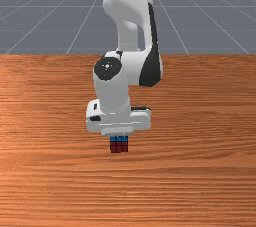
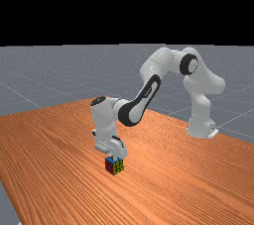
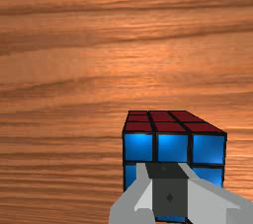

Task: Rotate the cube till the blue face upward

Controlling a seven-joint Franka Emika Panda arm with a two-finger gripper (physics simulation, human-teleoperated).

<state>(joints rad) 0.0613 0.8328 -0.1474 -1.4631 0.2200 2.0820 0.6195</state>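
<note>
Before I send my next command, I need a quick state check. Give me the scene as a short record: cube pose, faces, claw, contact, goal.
object: multicoloured cube
support: upright on the wooden table
top_face: blue
side_toward_front_camera: red
side_at_far_view_right: yellow
claw: shut, directly over the blue face
claw_grips_cube: no
claw_touches_top: cannot tell
goal_blue_up: appears met
suggested_next: probably lift straight up, to avoid tipping the cube
</note>
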